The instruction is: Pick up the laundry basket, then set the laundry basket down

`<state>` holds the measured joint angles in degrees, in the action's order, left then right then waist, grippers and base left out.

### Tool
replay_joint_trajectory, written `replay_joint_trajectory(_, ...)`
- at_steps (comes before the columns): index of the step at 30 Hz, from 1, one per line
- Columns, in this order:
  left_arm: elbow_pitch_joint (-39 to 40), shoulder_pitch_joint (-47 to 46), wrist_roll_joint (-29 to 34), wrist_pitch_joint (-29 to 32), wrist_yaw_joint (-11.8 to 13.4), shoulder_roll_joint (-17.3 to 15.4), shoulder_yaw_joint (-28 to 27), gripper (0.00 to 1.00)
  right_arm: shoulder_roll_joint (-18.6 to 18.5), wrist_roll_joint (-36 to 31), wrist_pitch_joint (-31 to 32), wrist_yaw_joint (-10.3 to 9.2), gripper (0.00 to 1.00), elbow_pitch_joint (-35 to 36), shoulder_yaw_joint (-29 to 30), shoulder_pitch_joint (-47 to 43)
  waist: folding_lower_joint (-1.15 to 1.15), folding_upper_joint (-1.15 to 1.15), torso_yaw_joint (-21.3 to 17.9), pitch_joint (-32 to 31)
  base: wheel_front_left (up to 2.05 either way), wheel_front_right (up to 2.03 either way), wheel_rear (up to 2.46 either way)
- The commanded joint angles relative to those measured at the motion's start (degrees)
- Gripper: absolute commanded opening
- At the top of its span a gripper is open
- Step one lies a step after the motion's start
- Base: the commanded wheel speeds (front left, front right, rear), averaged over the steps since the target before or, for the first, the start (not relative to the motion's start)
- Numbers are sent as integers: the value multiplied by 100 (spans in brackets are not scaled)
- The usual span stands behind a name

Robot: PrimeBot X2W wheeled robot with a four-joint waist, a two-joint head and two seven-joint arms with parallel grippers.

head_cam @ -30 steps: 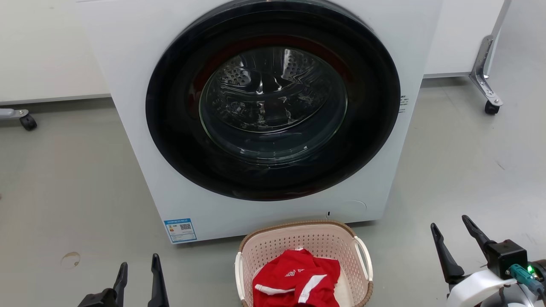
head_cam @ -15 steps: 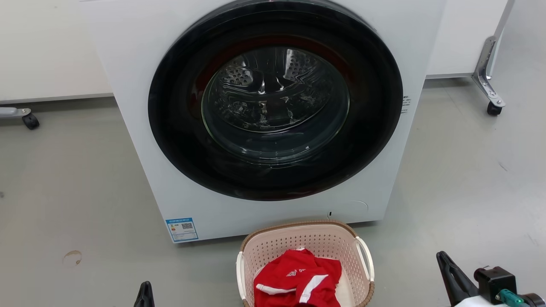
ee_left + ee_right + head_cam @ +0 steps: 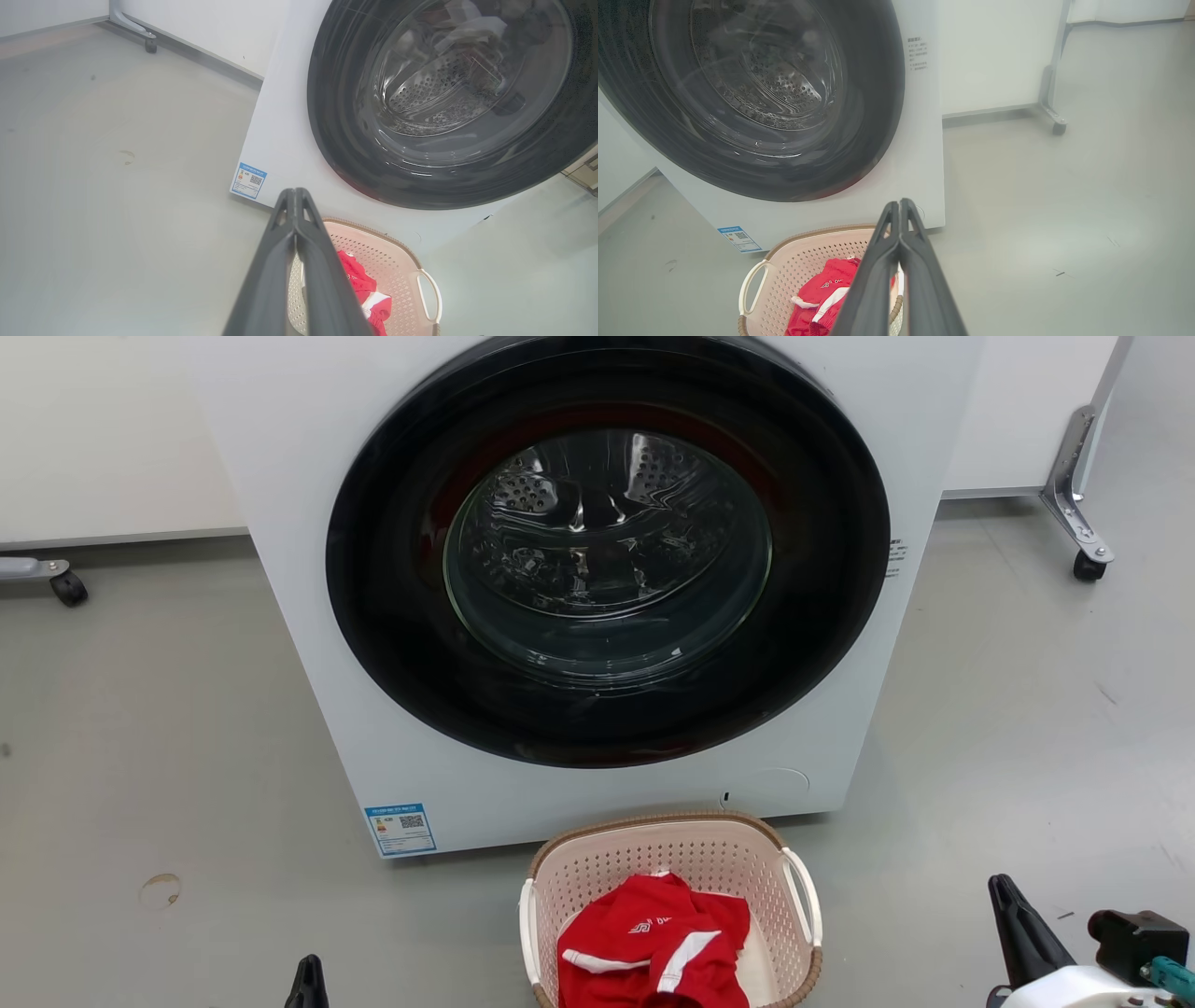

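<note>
The laundry basket [image 3: 672,854] stands on the floor just in front of the washing machine, pale pink with a brown rim and white side handles. A red and white garment [image 3: 653,938] lies inside it. My left gripper [image 3: 308,985] pokes up at the bottom edge, left of the basket and apart from it. In the left wrist view the left gripper [image 3: 295,192] is shut and empty, with the basket [image 3: 397,261] beyond it. My right gripper [image 3: 1006,889] sits low at the right, well clear of the basket. The right wrist view shows the right gripper [image 3: 900,204] shut, off to the right of the basket [image 3: 798,261].
A large white washing machine [image 3: 299,569] with a round dark door [image 3: 607,551] rises right behind the basket. Wheeled metal frame legs stand at far left [image 3: 67,586] and far right [image 3: 1088,563]. Grey floor spreads on both sides of the basket.
Both grippers sank toward the bottom edge of the head view, and their fingers, apart a second ago, have come together. The head camera shifted a little; the basket stayed put.
</note>
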<state>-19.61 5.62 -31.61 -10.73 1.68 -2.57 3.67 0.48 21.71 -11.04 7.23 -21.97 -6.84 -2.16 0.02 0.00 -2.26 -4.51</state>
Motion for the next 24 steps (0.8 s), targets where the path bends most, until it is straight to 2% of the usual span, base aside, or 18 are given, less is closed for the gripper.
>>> replay_joint_trajectory(1, 178, -299, -224, 44, -73, -25, -92, 0, -146, 266, 62, 6, 0, 175, 68, 303, -1, 0, 6, 11, 0, 0, 0)
replay_joint_trajectory(13, 223, -402, -908, 239, -172, -25, -199, 0, -170, 1063, 258, 8, 0, 248, 214, 365, -1, 0, 32, 65, 0, 0, 0)
replay_joint_trajectory(24, 285, -549, -1877, 519, -312, -27, -355, 0, -204, 2192, 537, 11, 0, 351, 423, 453, -1, 0, 68, 141, 0, 0, 0)
